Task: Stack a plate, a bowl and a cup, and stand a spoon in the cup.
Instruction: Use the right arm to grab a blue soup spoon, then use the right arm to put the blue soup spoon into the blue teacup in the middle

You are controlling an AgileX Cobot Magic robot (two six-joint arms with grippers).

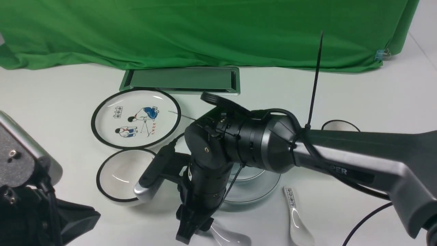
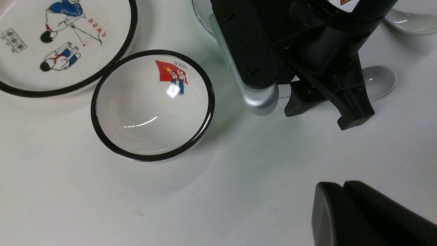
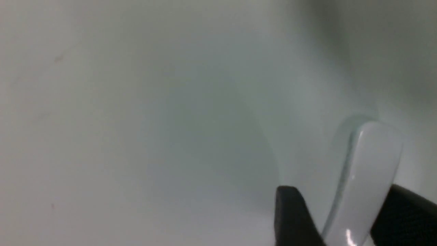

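Note:
The plain white spoon (image 1: 229,236) lies on the table at the front centre. It also shows in the left wrist view (image 2: 377,82) and the right wrist view (image 3: 368,171). My right gripper (image 1: 195,231) points down over its handle. Its jaws stand on either side of the handle, with a gap on one side. The pale blue plate (image 1: 263,191) lies behind it, with the pale bowl (image 1: 246,173) on it, mostly hidden by the right arm. The pale blue cup is hidden. My left gripper (image 2: 341,186) is shut and empty, high at the front left.
A black-rimmed cartoon plate (image 1: 136,118) and a black-rimmed bowl (image 1: 119,176) lie left of centre. A spoon with printed characters (image 1: 294,213) lies to the right of the plate. A dark-rimmed cup (image 1: 339,125) peeks out behind the right arm. A metal hatch (image 1: 181,79) and a green cloth lie at the back.

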